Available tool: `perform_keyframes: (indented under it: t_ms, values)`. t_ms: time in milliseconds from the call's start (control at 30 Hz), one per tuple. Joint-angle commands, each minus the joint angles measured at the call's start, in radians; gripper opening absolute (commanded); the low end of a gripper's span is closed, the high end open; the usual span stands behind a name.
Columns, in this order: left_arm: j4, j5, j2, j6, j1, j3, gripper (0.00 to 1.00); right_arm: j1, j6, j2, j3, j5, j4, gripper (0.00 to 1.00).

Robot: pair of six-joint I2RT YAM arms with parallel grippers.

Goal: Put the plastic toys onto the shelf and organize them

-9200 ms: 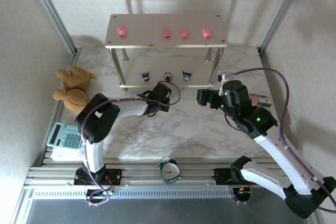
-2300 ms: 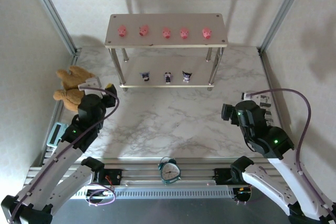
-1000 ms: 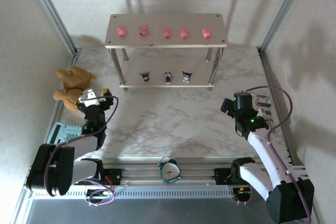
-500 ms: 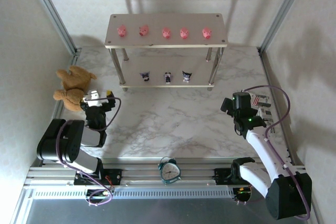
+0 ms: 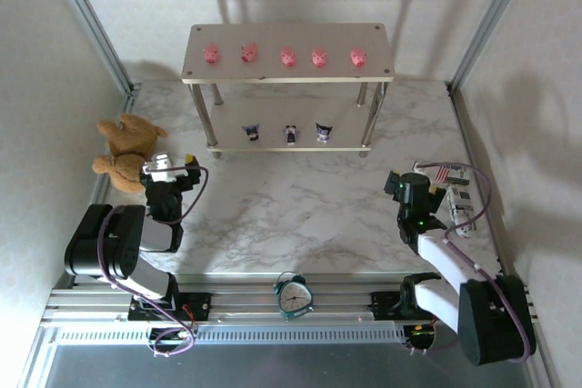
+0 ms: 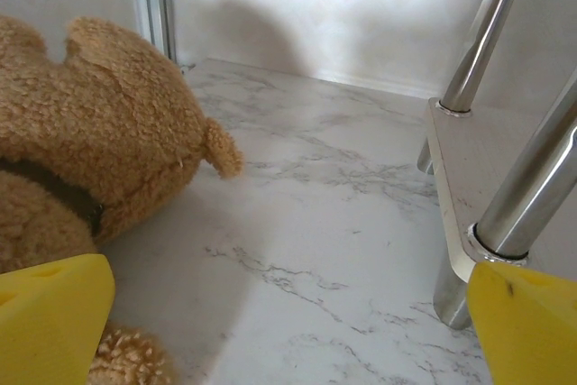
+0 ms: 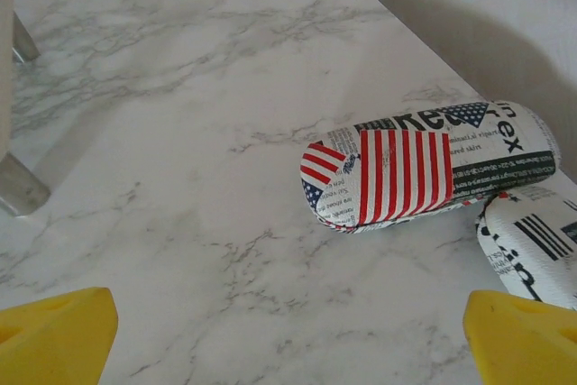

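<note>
The overhead view looks steeply down from above and behind the arm bases [image 5: 168,302] along its bottom edge. It takes in the whole white marble table [image 5: 300,211], with the two-tier beige shelf on silver legs [image 5: 264,38] at upper centre. The left wrist view sits low and close to the table, with the brown plush teddy bear [image 6: 99,160] at left and a shelf corner at right; both also appear overhead. The right wrist view, equally low, faces a flag-printed rounded case [image 7: 424,169], seen overhead at right.
</note>
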Motion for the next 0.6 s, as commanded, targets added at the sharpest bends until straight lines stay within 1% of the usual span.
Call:
perform_keyframes:
  t_ms: [0,133,167,200,233,267,300,367,400,467,533,567]
  values:
    - [0.009,0.020,0.004,-0.016,0.008,0.015,1.00,-0.006,-0.103,0.104,-0.030,0.045,0.369,0.99]
    - [0.009,0.020,0.005,-0.016,0.008,0.015,1.00,-0.006,-0.164,0.285,0.003,0.020,0.519,0.99]
    - [0.009,0.020,0.005,-0.016,0.008,0.015,1.00,-0.008,-0.172,0.309,0.018,-0.011,0.522,0.99]
    - [0.009,0.021,0.005,-0.016,0.008,0.016,1.00,-0.008,-0.189,0.340,0.033,-0.014,0.547,0.99]
    - [0.009,0.020,0.005,-0.016,0.008,0.016,1.00,-0.009,-0.180,0.361,0.058,-0.019,0.507,0.99]
    - [0.009,0.021,0.005,-0.017,0.009,0.016,1.00,-0.012,-0.185,0.396,0.069,-0.039,0.507,0.99]
    - [0.009,0.022,0.005,-0.017,0.009,0.016,1.00,-0.012,-0.215,0.439,0.068,-0.060,0.576,0.99]
    - [0.008,0.023,0.005,-0.018,0.009,0.016,1.00,-0.016,-0.196,0.426,0.094,-0.091,0.488,0.99]
    - [0.008,0.024,0.004,-0.018,0.009,0.016,1.00,-0.025,-0.200,0.435,0.088,-0.113,0.517,0.99]
    - [0.008,0.024,0.004,-0.018,0.009,0.017,1.00,-0.041,-0.194,0.430,0.087,-0.171,0.501,0.99]
    - [0.008,0.024,0.005,-0.018,0.011,0.018,1.00,-0.073,-0.182,0.461,0.074,-0.256,0.532,0.99]
    - [0.008,0.024,0.005,-0.018,0.010,0.018,1.00,-0.084,-0.194,0.505,0.046,-0.270,0.654,0.99]
